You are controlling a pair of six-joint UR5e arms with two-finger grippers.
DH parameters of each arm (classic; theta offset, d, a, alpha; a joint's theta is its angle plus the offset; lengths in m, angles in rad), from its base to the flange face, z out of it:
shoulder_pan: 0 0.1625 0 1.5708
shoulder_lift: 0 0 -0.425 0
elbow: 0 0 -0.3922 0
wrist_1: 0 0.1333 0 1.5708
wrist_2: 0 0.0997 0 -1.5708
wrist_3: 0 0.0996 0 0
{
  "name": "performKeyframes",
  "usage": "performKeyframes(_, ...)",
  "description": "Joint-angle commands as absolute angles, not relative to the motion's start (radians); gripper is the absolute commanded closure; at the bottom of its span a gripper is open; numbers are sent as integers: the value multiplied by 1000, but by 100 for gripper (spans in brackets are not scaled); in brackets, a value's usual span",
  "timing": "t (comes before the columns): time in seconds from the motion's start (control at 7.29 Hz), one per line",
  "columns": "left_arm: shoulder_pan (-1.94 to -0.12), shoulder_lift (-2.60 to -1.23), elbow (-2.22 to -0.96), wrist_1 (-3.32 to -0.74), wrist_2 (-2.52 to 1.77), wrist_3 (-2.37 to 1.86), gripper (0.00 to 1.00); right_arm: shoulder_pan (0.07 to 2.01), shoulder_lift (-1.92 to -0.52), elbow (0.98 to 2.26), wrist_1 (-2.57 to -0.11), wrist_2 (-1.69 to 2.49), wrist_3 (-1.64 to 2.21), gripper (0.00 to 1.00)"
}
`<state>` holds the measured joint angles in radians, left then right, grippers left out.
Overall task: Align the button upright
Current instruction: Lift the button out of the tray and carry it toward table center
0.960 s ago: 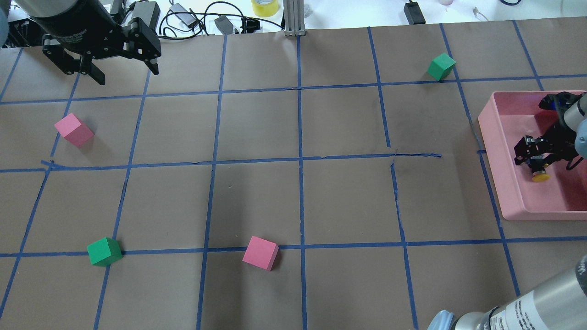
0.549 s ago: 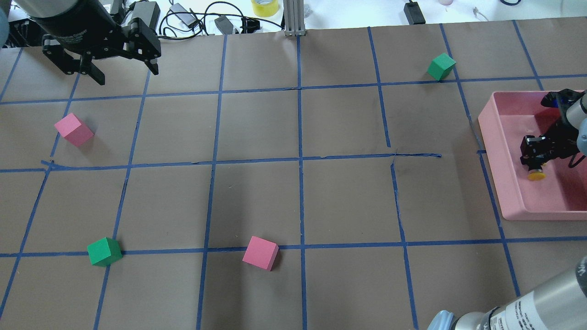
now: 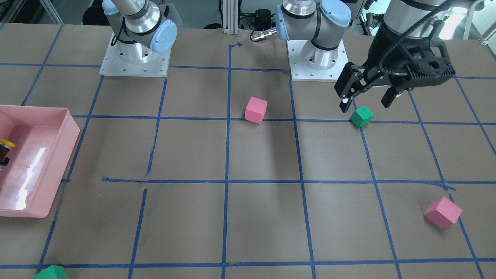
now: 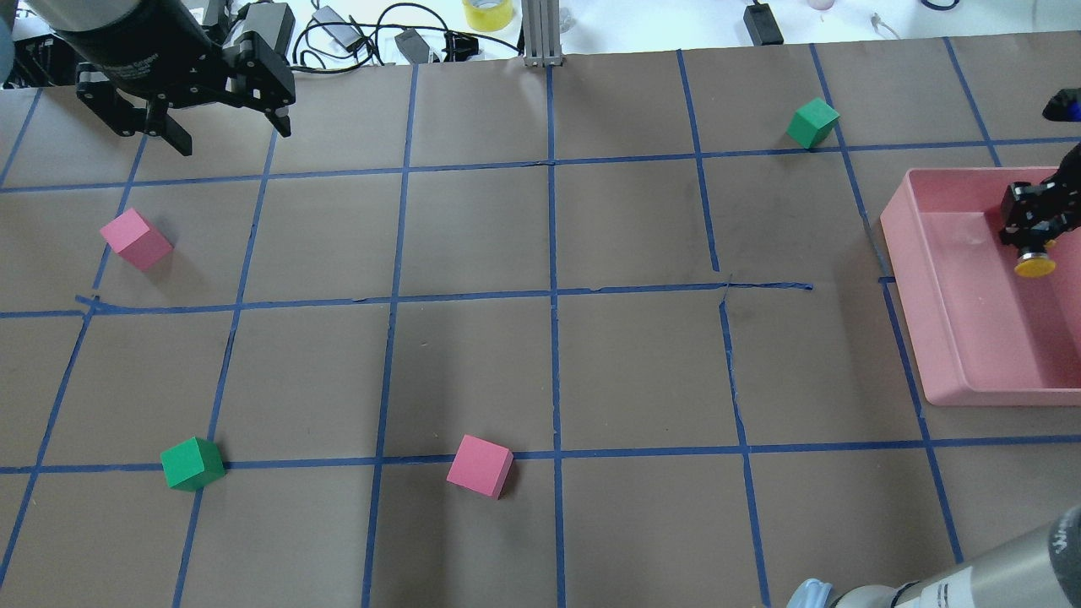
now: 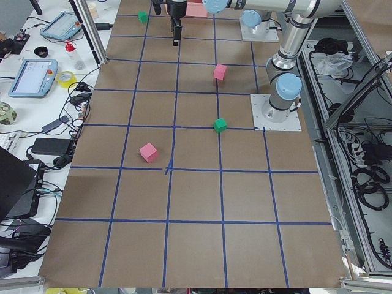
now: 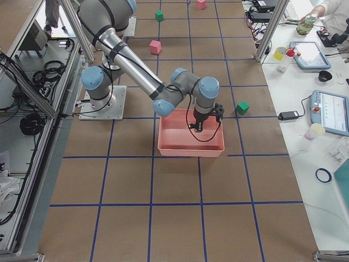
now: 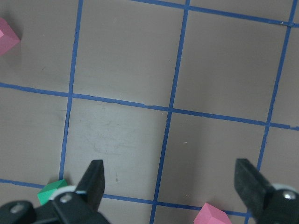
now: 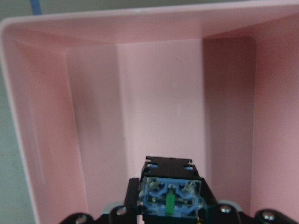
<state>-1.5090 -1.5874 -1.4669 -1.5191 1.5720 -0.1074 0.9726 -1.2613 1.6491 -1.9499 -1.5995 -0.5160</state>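
The right gripper [image 4: 1026,221] is clenching the round-capped yellow button [image 4: 1034,265] over the glossy pink rectangular tray [image 4: 905,270], while the left gripper [image 4: 234,135] is hovering far-left, spread wide.

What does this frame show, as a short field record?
button: held, cap pointing away from the wrist, over the pink bin
right gripper: shut on button
left gripper: open, empty, above the table
pink cubes: two, on table
green cubes: two, on table
task: button not yet released upright

Yellow-cap btn [image 4: 1034,265], prob. blk body
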Motion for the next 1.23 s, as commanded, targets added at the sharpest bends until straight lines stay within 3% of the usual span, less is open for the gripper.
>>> performKeyframes(0.0,-1509,-1588,-1468,-1516,1572,-107,0,1111,-1348,1553,-1869,-1604,-512,100)
performKeyframes(0.41,-1509,-1589,-1468,-1516,1571,-107,0,1367,-1355,1537,-1861,-1585,-283,100)
performKeyframes(1.1,-1508,-1589,-1468,-1516,1571,-107,0,1764,-1169,1548,-2051,-1483,158,100)
